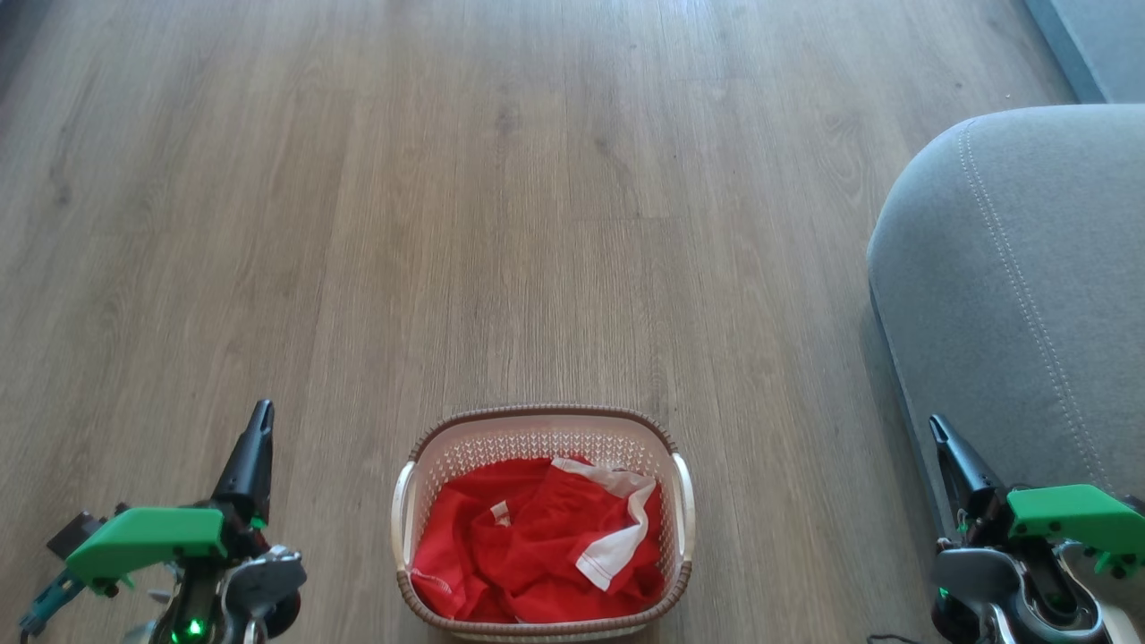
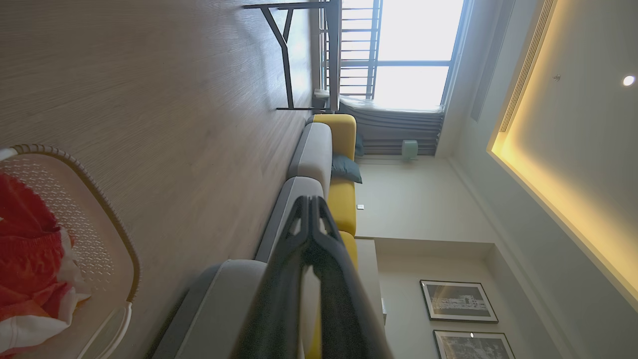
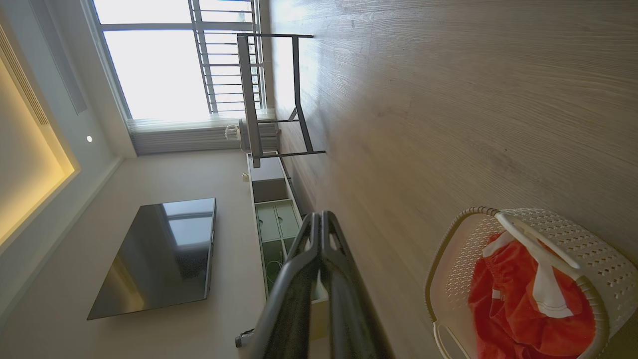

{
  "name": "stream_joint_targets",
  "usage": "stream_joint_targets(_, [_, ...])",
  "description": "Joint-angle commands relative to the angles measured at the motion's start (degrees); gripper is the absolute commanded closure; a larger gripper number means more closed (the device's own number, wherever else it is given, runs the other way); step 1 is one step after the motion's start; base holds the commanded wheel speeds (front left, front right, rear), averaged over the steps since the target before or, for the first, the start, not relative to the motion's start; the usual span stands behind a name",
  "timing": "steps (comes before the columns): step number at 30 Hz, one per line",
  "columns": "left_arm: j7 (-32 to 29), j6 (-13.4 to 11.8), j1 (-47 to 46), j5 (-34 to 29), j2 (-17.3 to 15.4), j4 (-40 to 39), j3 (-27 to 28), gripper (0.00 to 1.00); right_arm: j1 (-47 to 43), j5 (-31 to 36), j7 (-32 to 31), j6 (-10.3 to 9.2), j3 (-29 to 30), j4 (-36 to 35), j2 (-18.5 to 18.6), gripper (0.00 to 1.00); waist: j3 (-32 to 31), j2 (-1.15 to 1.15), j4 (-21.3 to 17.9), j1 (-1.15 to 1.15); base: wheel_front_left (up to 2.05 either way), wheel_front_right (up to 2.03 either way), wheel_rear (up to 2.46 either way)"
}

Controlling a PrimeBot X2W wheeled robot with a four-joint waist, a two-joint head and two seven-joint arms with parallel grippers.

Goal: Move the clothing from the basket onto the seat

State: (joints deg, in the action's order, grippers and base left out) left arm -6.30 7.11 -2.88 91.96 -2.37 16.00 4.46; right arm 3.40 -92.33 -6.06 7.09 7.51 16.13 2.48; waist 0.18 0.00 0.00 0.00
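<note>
Both arms hang low at your sides. Your left gripper point(image 1: 259, 420) has its fingers point(image 1: 250, 465) pressed together on nothing, and your right gripper point(image 1: 941, 436) is the same, tips shut and empty. All the clothing point(image 1: 528, 546) lies heaped in the basket point(image 1: 537, 413), which stands on the wood floor point(image 1: 537, 179) in front of you, between the two grippers and apart from both.

From the left fingers the red pile lies inward to your right. From the right fingers it lies inward to your left, with more bare floor to cross. So the left arm looks nearer the load.

The seat point(image 1: 1011, 268) is off to your right, just beside the right gripper, so that arm looks better placed for the drop. The heap has no clear long axis. A white trim band point(image 1: 617, 546) lies on top toward the seat side, a likely pinch point. The fingers would have to part first.
</note>
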Motion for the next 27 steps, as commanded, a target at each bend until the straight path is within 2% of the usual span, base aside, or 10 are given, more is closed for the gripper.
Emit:
stream_joint_targets(1, [-0.2, 0.4, -3.3, 0.2, -0.5, -2.0, 2.0, 1.00, 2.8, 0.1, -0.4, 0.40, -1.0, -2.1, 0.4, 1.00, 0.0, 0.00, 0.0, 0.00, 0.00, 0.00, 0.00])
stream_joint_targets(27, [-0.2, 0.4, -3.3, 0.2, -0.5, -2.0, 2.0, 1.00, 2.8, 0.1, -0.4, 0.40, -1.0, -2.1, 0.4, 1.00, 0.0, 0.00, 0.0, 0.00, 0.00, 0.00, 0.00])
